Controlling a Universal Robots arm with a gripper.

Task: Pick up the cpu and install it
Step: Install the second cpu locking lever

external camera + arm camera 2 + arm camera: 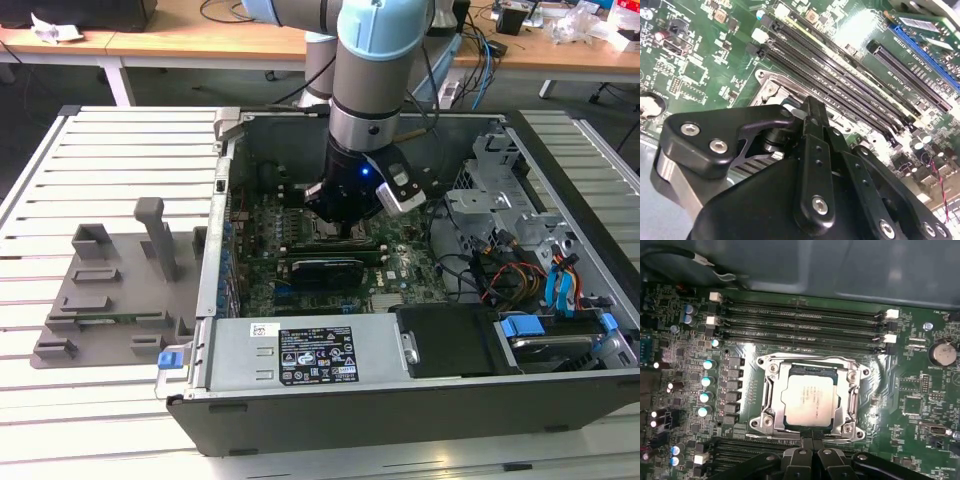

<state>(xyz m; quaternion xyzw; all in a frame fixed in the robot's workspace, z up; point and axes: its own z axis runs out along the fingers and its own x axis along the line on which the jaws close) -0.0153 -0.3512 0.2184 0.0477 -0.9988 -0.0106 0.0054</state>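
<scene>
In the exterior view we see a white slatted table [120,140] carrying an open computer case [400,400], which fills the centre and right of the frame. A grey plastic holder tray [110,290] lies on the slats at the left of the frame, just beside the case. Wooden desks [200,40] with cables run along the top edge, behind the table. Inside the case, the green motherboard [400,275] lies flat, with a drive bay and coloured cables at the lower right.

In the first wrist view we find the cpu [810,401] at the centre of the frame, its silver-grey top facing up, lying inside the metal frame of the socket [771,390]. Black memory slots [800,322] run across the frame above the socket, and a round coin battery [943,353] sits at the right edge. The gripper [812,447] enters from the bottom centre, its black fingers [801,456] pressed together side by side, with nothing between them, the tips just at the lower edge of the socket frame. Whether they touch the frame we cannot tell.

In the second wrist view the gripper [810,107] occupies the lower half of the frame, its linkage drawn closed to a single point above the socket [771,92].

In the exterior view the arm [375,70] descends almost vertically from the top centre into the case, the gripper [335,232] low over the board.
</scene>
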